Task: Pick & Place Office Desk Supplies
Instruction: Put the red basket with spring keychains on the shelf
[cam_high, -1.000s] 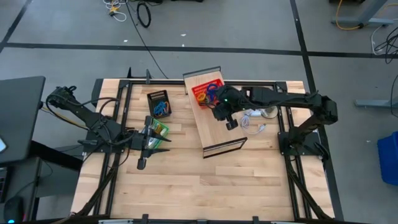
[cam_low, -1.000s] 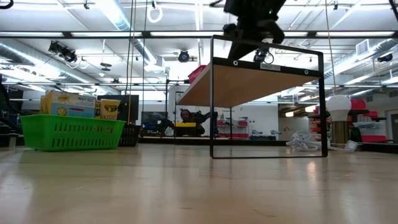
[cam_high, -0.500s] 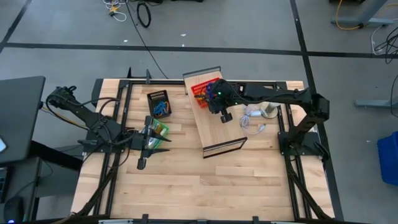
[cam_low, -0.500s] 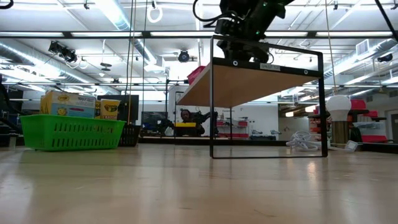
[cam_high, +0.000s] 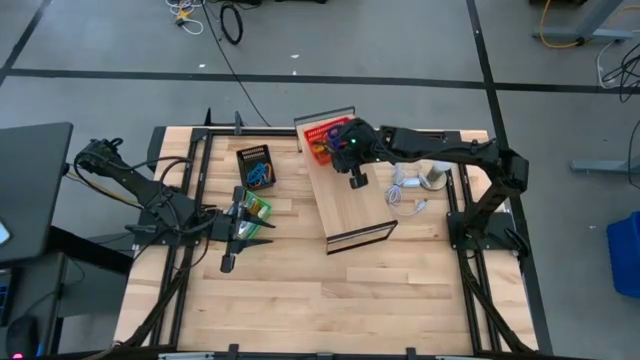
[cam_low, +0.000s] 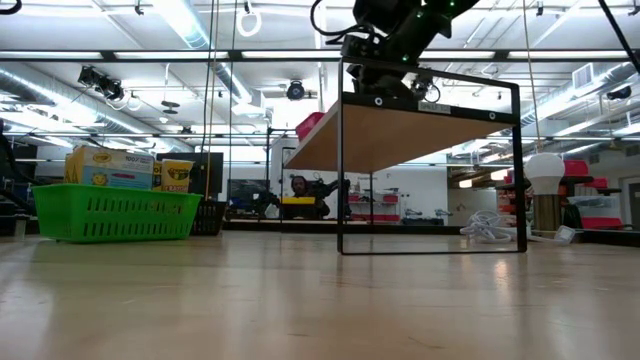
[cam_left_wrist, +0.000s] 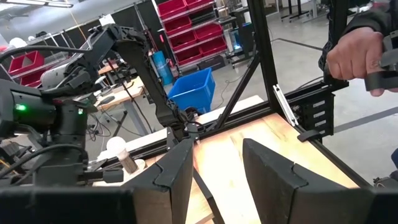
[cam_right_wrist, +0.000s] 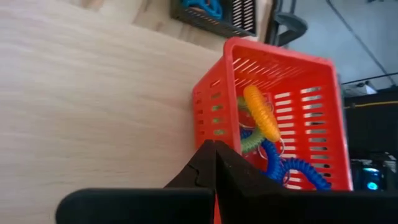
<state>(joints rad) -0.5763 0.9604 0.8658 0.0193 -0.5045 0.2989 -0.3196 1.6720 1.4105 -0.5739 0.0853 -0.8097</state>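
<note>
A red basket (cam_right_wrist: 280, 118) with orange, green and blue coiled loops (cam_right_wrist: 264, 134) stands on the far end of a raised wooden shelf (cam_high: 348, 195). My right gripper (cam_right_wrist: 215, 155) is shut, slanting down at the basket's slotted wall; in the high view it covers part of the basket (cam_high: 320, 135). My left gripper (cam_left_wrist: 217, 165) waits open and empty at the table's left (cam_high: 260, 232), beside a green basket (cam_high: 257, 207) of crayon boxes (cam_low: 110, 167). A black basket (cam_high: 255, 165) on the table holds blue loops. My right gripper's shut fingertips (cam_right_wrist: 211, 152) stand at the lower edge of the red basket's slotted wall (cam_right_wrist: 211, 121), coming from above at a slant. Nothing shows between the fingers. Whether they touch the basket I cannot tell.
A white bulb with a coiled cable (cam_high: 408, 187) lies right of the shelf. The shelf's black frame (cam_low: 430, 165) stands upright mid-table. Bare wood (cam_high: 320, 300) fills the near half. A person's hand (cam_left_wrist: 354, 53) shows beyond the table's right side.
My right gripper has gone along the shelf top toward the table's far edge and left, onto the red basket, and has tipped a little further down. It has stayed shut.
</note>
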